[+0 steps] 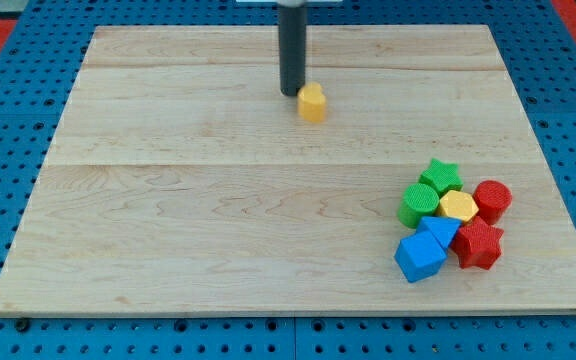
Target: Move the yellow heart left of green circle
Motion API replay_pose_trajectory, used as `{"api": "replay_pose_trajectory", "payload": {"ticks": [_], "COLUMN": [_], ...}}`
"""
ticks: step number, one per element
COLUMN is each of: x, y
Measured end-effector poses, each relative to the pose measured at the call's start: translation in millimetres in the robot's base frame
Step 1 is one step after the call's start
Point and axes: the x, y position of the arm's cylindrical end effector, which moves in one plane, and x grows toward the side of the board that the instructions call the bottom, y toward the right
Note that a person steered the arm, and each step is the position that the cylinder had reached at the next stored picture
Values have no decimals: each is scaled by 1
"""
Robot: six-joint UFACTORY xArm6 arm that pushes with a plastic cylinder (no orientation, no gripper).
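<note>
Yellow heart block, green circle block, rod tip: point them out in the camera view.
yellow heart block (pixel 312 102): camera view, middle of its top face.
green circle block (pixel 419 201): camera view, centre of its round top.
my tip (pixel 290 94): camera view, rod's very end, just left of the heart.

Pale wooden board (pixel 218 230) on blue pegboard (pixel 8 130).

I can read no text, label, brand, number or sign anywhere from my seat, on anything in view.
</note>
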Motion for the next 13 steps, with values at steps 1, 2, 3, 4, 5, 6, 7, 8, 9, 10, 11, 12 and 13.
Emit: {"api": "replay_pose_trajectory", "payload": {"ticks": [1, 2, 3, 4, 5, 6, 7, 8, 9, 10, 11, 12, 13], "x": [74, 69, 33, 0, 4, 90, 120, 102, 101, 101, 105, 115, 126], "y": [10, 16, -43, -30, 45, 50, 54, 11, -48, -87, -36, 59, 50]}}
